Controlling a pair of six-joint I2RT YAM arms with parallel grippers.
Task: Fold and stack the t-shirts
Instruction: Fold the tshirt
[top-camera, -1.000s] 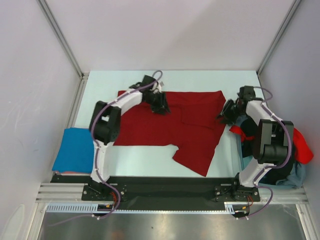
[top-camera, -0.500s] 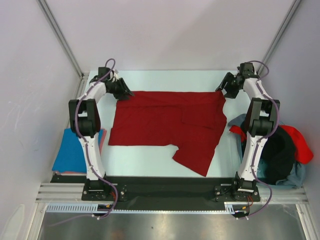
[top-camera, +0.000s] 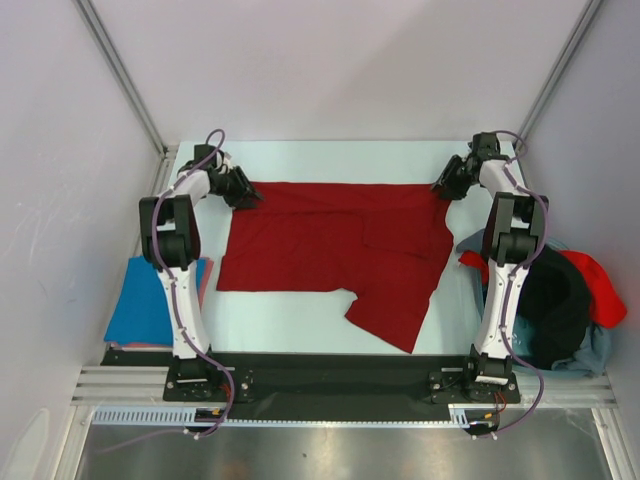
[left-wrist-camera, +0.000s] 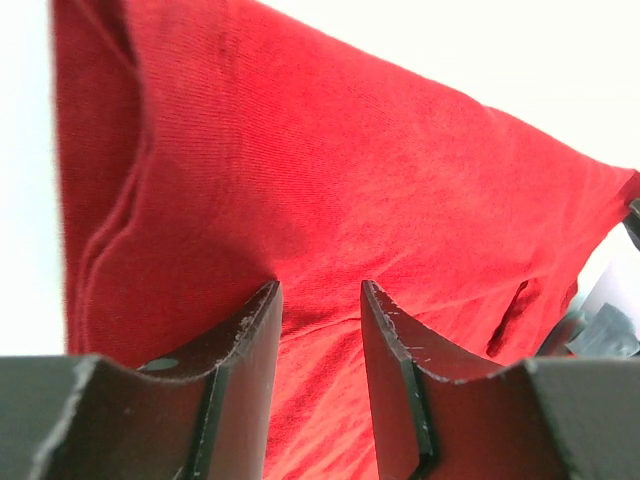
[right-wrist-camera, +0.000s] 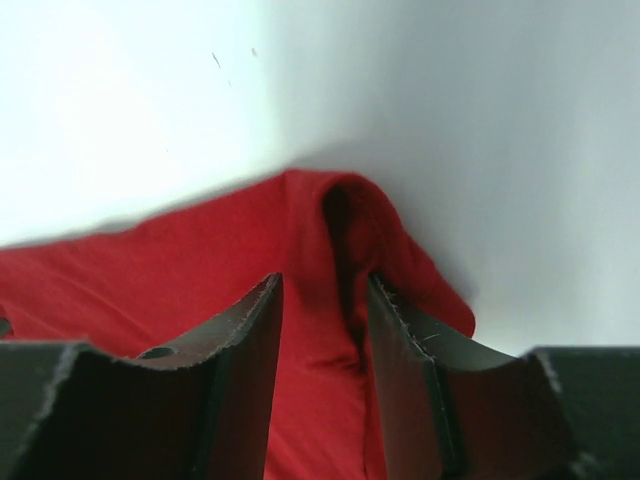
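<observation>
Top view: left gripper (top-camera: 244, 190) and right gripper (top-camera: 443, 189) too small to tell if clamped on upper corners of dark red t-shirt (top-camera: 330, 240). Wrist views: cloth fills gap between fingers, contact hidden; shirt cut off by lower frame edges, blurred in right wrist view. Blue t-shirt (top-camera: 140, 305), frame left, partly behind left arm (top-camera: 183, 300). Pile of t-shirts (top-camera: 558, 300), frame right, partly behind right arm (top-camera: 500, 300); overlapping pieces, count unclear.

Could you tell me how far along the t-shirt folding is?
Done: one blue shirt lies folded on top of a pink-red one on the left. In hand: the dark red shirt is spread out, with the left gripper and right gripper at its far corners. Left: folding it, then the heap of shirts on the right.
</observation>
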